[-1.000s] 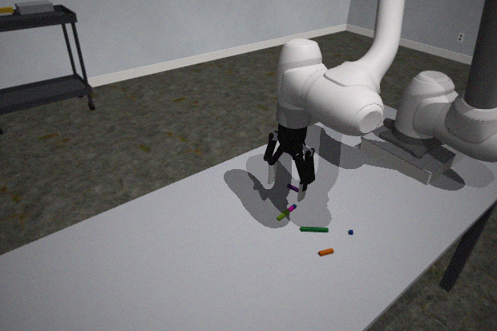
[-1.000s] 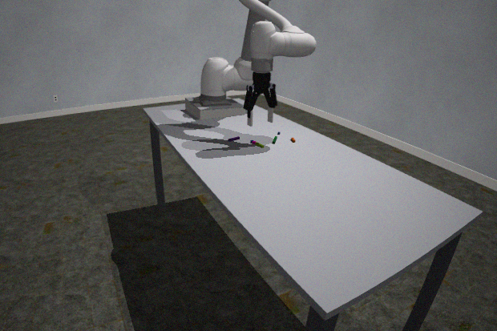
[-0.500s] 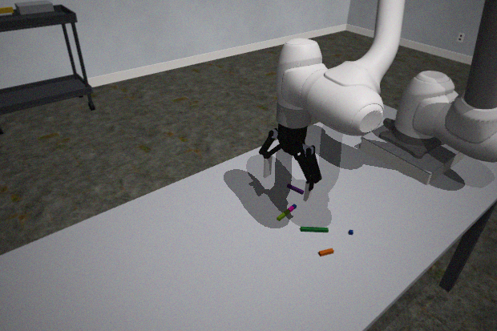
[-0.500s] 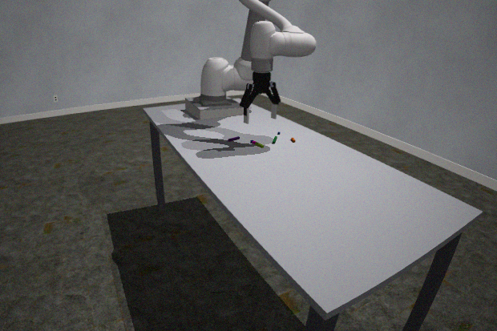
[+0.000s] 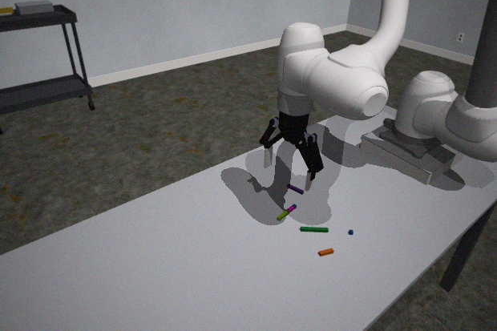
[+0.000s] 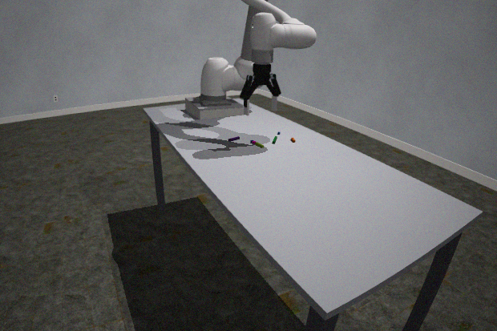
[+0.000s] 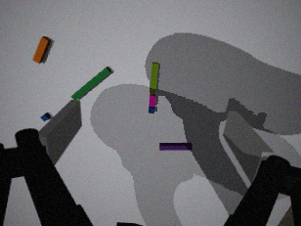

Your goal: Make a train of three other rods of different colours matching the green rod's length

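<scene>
Seemingly, a second blue rod (image 7: 45,116) sits half-hidden behind pincer (image 7: 161,141)

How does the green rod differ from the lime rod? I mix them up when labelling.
The green rod is darker and longer; the lime rod is yellower and shorter. The green rod lies alone and slanted in the wrist view, while the lime rod heads a line with the magenta rod and a blue rod. Both lie flat on the table.

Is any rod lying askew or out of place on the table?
Nothing stands out. The lime rod, magenta rod and a blue rod lie end to end in one straight line. The purple rod, green rod, orange rod and second blue rod lie apart. The pincer hangs open above.
</scene>
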Robot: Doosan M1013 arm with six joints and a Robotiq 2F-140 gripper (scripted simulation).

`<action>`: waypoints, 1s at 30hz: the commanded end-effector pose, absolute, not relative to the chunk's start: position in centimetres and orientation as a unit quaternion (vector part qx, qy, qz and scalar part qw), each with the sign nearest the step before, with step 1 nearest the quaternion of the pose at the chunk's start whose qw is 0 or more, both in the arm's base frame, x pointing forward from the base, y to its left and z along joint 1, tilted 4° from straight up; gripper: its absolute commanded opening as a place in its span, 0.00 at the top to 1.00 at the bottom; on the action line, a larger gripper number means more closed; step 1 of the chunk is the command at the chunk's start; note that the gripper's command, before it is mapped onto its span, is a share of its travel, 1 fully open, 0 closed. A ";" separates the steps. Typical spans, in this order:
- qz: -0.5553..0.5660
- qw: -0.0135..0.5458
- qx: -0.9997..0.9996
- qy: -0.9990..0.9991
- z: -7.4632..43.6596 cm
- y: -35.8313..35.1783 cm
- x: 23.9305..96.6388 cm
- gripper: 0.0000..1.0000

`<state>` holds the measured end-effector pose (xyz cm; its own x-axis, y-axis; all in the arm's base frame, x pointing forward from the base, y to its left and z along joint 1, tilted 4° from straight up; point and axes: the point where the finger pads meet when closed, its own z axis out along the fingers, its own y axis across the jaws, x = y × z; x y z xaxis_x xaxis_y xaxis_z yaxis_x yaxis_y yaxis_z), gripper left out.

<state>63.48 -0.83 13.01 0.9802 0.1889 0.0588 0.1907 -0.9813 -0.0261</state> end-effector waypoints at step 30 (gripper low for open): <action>-0.028 0.016 -0.995 -0.095 16.9 -1.0 63.3 0.00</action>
<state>63.27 -0.97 16.94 0.9803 0.1889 0.0584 0.1907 -0.9813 -0.0262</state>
